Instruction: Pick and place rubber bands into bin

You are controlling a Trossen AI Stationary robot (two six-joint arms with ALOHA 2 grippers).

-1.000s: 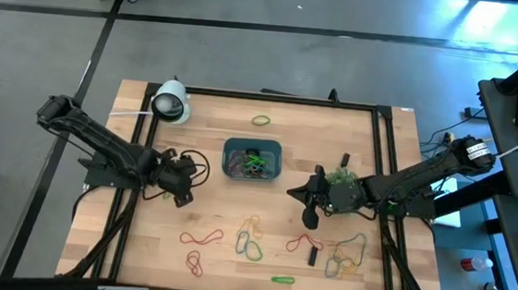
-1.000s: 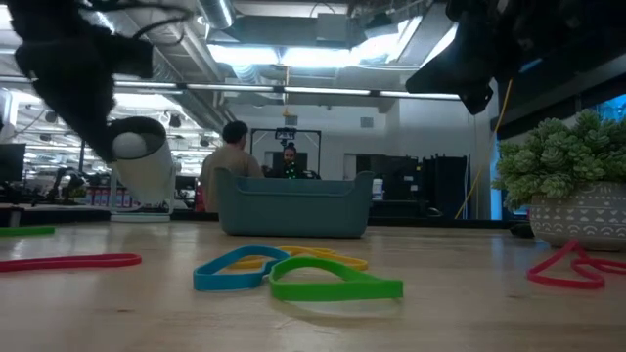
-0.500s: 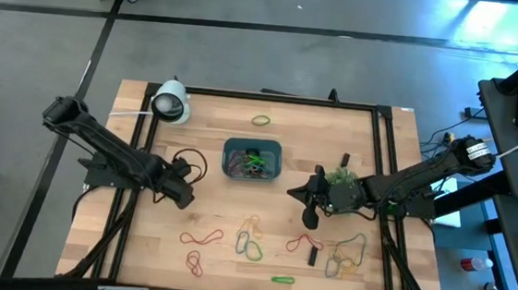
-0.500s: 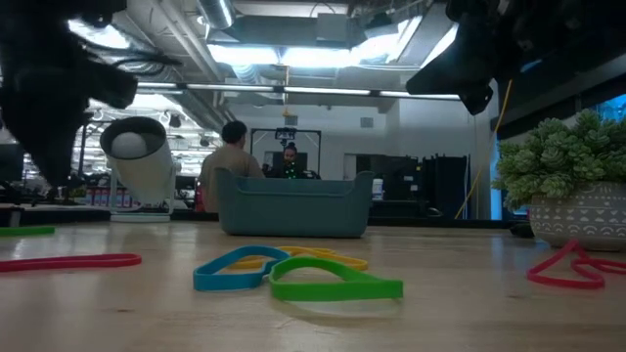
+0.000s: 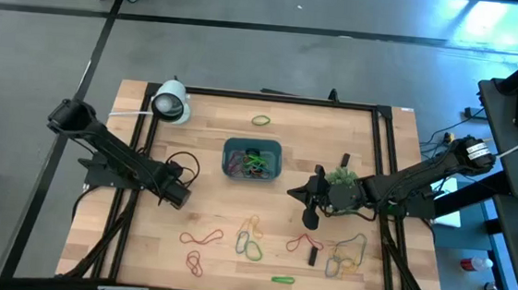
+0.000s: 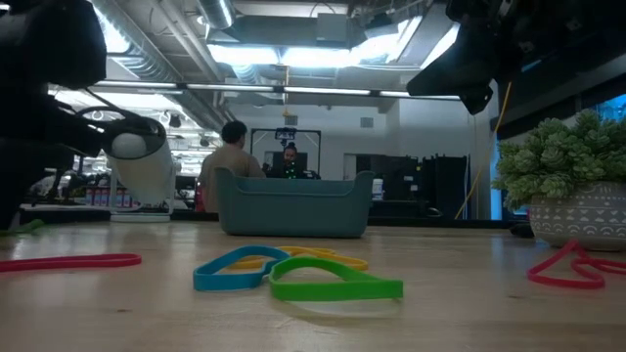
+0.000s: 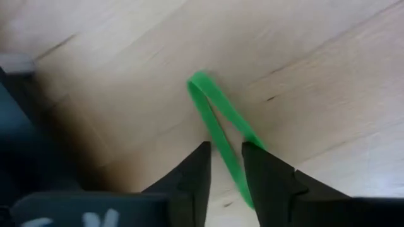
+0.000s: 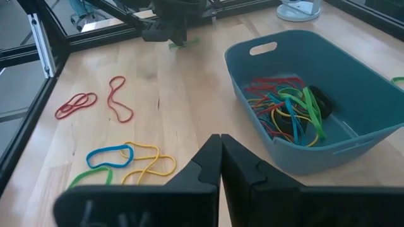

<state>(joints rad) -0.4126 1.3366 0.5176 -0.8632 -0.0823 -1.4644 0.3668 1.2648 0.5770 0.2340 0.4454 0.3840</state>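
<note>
- Left gripper (image 7: pixel 222 165) sits low over the left side of the table (image 5: pixel 212 151), fingers nearly together with a green rubber band (image 7: pixel 221 129) running between the tips; we read it as closing on that band, not yet pinching it.
- The band is still lying on the wood.
- To do this step well: we'd make sure the pinch is firm before lifting, raise straight up so the floppy loop doesn't snag, then carry it across to the bin (image 5: pixel 251 158) and release above its middle, not over the rim.
- Right gripper (image 8: pixel 219 161) hangs just right of the bin, fingers pressed together, empty, waiting.
- Bin is mid-table and already holds a tangle of red, yellow, green and blue bands (image 8: pixel 287 110).
- More loose bands (image 5: pixel 250 237) lie on the near half of the table; one green loop (image 5: pixel 261 120) lies beyond the bin.
- The left wrist view best shows the closing grasp; in the high view the band is hidden under the gripper.
- Right wrist view shows the bin contents clearly.
- Low view shows the bin's wall, plus a potted plant (image 6: pixel 567 186).
</note>
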